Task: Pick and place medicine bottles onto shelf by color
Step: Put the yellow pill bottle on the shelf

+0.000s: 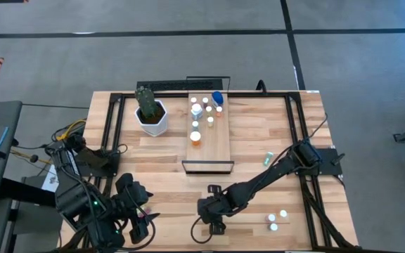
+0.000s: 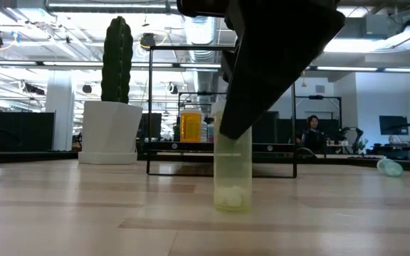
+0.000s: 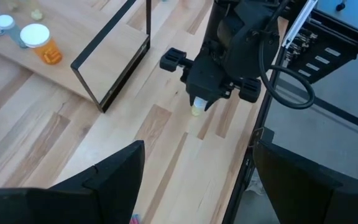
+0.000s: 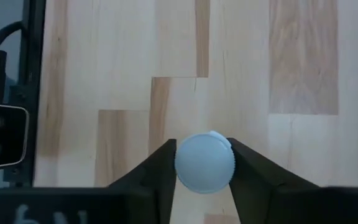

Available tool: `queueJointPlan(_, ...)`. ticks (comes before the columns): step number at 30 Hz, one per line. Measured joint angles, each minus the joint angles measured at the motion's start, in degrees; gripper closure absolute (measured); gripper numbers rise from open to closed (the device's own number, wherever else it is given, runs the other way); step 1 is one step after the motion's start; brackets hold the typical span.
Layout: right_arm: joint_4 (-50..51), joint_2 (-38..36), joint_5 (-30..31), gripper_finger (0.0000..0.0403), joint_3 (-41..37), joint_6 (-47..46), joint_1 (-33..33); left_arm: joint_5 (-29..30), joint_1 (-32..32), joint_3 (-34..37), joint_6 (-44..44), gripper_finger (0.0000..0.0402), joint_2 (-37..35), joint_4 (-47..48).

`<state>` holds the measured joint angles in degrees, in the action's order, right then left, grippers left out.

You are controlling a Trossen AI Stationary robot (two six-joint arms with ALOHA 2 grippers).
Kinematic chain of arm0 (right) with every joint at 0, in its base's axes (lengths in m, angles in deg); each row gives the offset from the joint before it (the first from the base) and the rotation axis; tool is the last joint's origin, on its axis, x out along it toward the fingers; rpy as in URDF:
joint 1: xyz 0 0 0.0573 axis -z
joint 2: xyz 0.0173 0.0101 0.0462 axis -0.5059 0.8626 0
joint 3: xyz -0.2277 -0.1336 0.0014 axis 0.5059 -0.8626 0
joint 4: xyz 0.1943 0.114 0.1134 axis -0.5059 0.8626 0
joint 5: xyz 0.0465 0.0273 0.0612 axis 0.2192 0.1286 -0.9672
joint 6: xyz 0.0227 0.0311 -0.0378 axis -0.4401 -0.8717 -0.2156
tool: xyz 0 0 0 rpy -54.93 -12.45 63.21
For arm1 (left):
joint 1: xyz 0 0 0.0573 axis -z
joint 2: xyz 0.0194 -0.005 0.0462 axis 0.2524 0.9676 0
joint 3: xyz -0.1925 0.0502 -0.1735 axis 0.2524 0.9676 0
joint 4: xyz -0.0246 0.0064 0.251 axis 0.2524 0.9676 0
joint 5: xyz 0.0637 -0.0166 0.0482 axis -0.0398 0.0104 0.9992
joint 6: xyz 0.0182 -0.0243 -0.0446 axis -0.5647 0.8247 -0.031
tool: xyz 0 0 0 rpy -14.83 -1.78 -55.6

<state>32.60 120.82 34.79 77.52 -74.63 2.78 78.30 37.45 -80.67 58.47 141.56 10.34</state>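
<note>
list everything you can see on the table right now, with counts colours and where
long light-wood shelf with dark metal frame: one, table centre toward the far edge
small medicine bottles on the shelf: about nine, mostly white-capped, one orange-bodied at the front, clustered at the far end
larger blue bottle: one, far right corner of the shelf
pale yellow-green bottle with white cap: one, upright on the table near the front edge, in the right tool
small bottles near the front right: three, white-capped, standing
pale green bottle on its side: one, right of the shelf
white hexagonal pot with green cactus: one, left of the shelf
left tool: open, waiting at the front left
right tool: fingers on both sides of the white cap
</note>
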Motion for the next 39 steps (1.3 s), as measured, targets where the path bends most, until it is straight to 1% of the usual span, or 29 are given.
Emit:
queueJointPlan(3, 0.98, -0.34, -0.54, 0.0275, 0.00, -1.17, 0.00, 0.02, 0.00, 0.00, 0.00, 0.0116, 0.00, -0.01)
queueJointPlan(6, 4.19, -1.38, -1.18, 0.0283, 0.00, -2.04, 0.02, 0.04, -0.12, 0.00, -0.02, 0.0116, 0.00, 0.01)
queueJointPlan(8, 8.04, -2.97, -1.20, 0.0281, 0.00, -2.37, 0.02, 0.02, -0.42, 0.00, -0.02, 0.0116, 0.00, 0.01)
queueJointPlan(13, 23.00, -8.48, -1.03, 0.0260, 0.00, -2.33, -0.18, 0.11, -1.51, 0.00, -1.37, 0.0116, 0.00, 0.01)
queueJointPlan(19, 37.94, -16.45, 3.53, 0.0259, 0.00, -0.61, -0.55, 0.21, -4.05, 0.00, -3.94, 0.0116, -0.01, 0.01)
queueJointPlan(22, 43.99, -20.52, 8.15, 0.0264, -0.02, 0.68, -0.54, 0.20, -5.54, 0.00, -4.91, 0.0116, -0.26, 0.01)
queueJointPlan(24, 46.86, -23.48, 12.47, 0.0266, -0.32, 1.53, -0.20, 0.22, -6.46, 0.00, -5.51, 0.0116, -0.51, 0.01)
queueJointPlan(26, 46.62, -26.59, 17.69, 0.0265, -1.91, 2.61, 0.84, 0.33, -7.70, 0.00, -5.62, 0.0116, -0.75, 0.00)
queueJointPlan(28, 43.98, -30.15, 21.48, 0.0263, -5.62, 2.90, 2.75, 0.37, -8.98, 0.00, -5.62, 0.0116, -1.07, 0.01)
queueJointPlan(31, 37.49, -35.80, 22.18, 0.0263, -14.29, 5.31, 7.38, 0.40, -10.99, 0.00, -5.60, 0.0116, -1.43, 0.01)
queueJointPlan(33, 32.29, -39.29, 20.63, 0.0264, -21.12, 7.12, 11.28, 0.22, -12.59, -0.16, -5.57, 0.0116, -1.54, 0.02)
queueJointPlan(36, 24.78, -43.25, 14.05, 0.0265, -29.75, 10.10, 17.95, 0.12, -14.99, -0.82, -5.62, 0.0116, -1.55, -0.12)
queueJointPlan(38, 21.28, -44.30, 10.32, 0.0265, -33.12, 11.36, 22.13, 0.04, -16.88, -0.92, -5.62, 0.0116, -1.60, -0.73)
queueJointPlan(39, 20.67, -44.41, 9.37, 0.0265, -34.08, 11.48, 24.09, 0.04, -17.90, -0.92, -5.61, 0.0116, -1.60, -1.06)
